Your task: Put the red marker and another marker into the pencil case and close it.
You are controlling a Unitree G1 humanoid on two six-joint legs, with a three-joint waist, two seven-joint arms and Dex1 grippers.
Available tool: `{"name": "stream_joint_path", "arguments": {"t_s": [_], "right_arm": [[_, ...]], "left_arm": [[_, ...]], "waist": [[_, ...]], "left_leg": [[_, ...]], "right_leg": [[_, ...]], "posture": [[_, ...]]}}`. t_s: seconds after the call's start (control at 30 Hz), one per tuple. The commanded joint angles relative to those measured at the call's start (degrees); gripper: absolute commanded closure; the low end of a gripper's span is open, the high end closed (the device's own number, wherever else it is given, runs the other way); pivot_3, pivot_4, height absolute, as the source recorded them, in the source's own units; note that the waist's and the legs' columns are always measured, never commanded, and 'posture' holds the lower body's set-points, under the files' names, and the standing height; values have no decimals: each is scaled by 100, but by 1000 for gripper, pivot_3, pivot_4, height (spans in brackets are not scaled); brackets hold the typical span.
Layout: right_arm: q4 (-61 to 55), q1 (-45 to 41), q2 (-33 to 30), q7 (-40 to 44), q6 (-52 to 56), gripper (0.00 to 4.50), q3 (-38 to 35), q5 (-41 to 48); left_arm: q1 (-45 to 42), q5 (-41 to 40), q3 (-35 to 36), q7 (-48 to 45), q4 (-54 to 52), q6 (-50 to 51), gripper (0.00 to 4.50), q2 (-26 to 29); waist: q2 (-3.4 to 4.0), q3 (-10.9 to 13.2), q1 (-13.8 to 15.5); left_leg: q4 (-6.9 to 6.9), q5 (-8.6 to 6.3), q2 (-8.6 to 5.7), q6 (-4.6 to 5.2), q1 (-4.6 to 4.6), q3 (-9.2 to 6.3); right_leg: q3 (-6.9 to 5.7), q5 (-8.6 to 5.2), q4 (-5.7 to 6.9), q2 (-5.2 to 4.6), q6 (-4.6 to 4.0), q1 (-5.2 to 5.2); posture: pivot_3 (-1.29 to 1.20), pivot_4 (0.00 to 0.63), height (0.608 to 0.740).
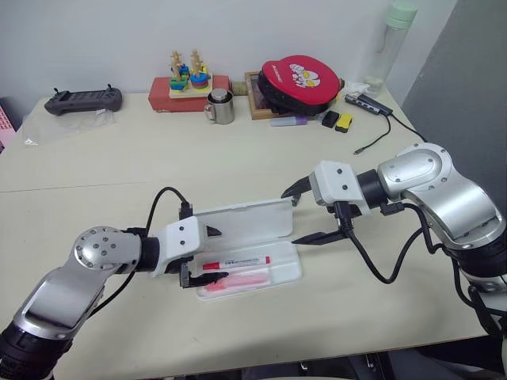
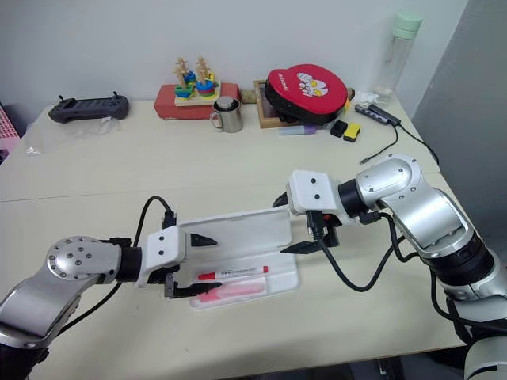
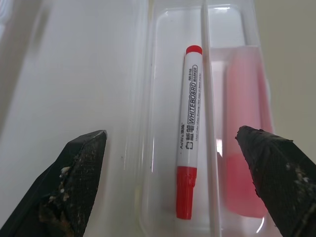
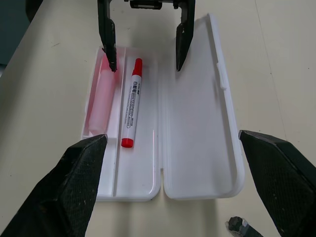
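Note:
The white pencil case [image 1: 247,221] lies open near the table's front edge, its lid swung back on the far side. The red marker [image 1: 236,262] rests in the tray's inner compartment, and the pink highlighter [image 1: 238,279] lies in the compartment beside it, nearer the front. My left gripper [image 1: 207,255] hovers open over the tray's left end, its fingers straddling the red marker and holding nothing. My right gripper [image 1: 290,217] stands open at the case's right end, just off the lid's edge, also holding nothing.
At the back stand a red round pouch [image 1: 301,79], a steel mug [image 1: 220,107], a stacking toy [image 1: 188,81], a black controller [image 1: 83,100] and a bottle [image 1: 390,47]. A purple marker [image 1: 288,121] and a cable [image 1: 379,131] lie back right. A small dark cap [image 4: 237,225] sits near the case.

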Motion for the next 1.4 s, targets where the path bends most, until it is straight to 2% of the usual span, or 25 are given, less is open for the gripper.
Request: {"name": "stream_joint_path", "arguments": {"t_s": [0.03, 1.0, 1.13, 1.23, 1.4], "right_arm": [[-99, -55, -13, -13, -12, 0, -161, -5], [-161, -16, -41, -69, 65, 0, -185, -8], [-169, -10, -48, -76, 78, 0, -190, -5], [-146, -15, -75, -70, 70, 0, -201, -19], [-99, -19, -105, -68, 34, 0, -218, -38]], "left_arm": [[-80, 54, -92, 77, -153, -27, 8, -69], [-325, 533, -663, -69, 217, -512, 8, -247], [-388, 256, -484, -101, 129, -297, 8, -337], [-426, -286, -60, -288, -73, 80, 8, -182], [-484, -724, 427, -451, -231, 389, 8, 106]], "waist": [[0, 0, -1], [0, 0, 1], [0, 0, 1], [0, 0, -2], [0, 0, -5]], "left_leg": [[0, 0, 0, 0, 0, 0], [2, 0, 0, 0, 0, 0], [1, 0, 0, 0, 0, 0], [1, 0, 0, 0, 0, 0], [1, 0, 1, 0, 0, -2]], "right_leg": [[0, 0, 0, 0, 0, 0], [0, 0, 1, 1, 0, 0], [0, 0, 1, 1, 0, 0], [0, 0, 1, 1, 0, 0], [-1, 0, 2, 2, 0, 0]], "posture": [[0, 150, 740], [0, 150, 740], [0, 150, 740], [0, 150, 740], [0, 150, 740]]}}
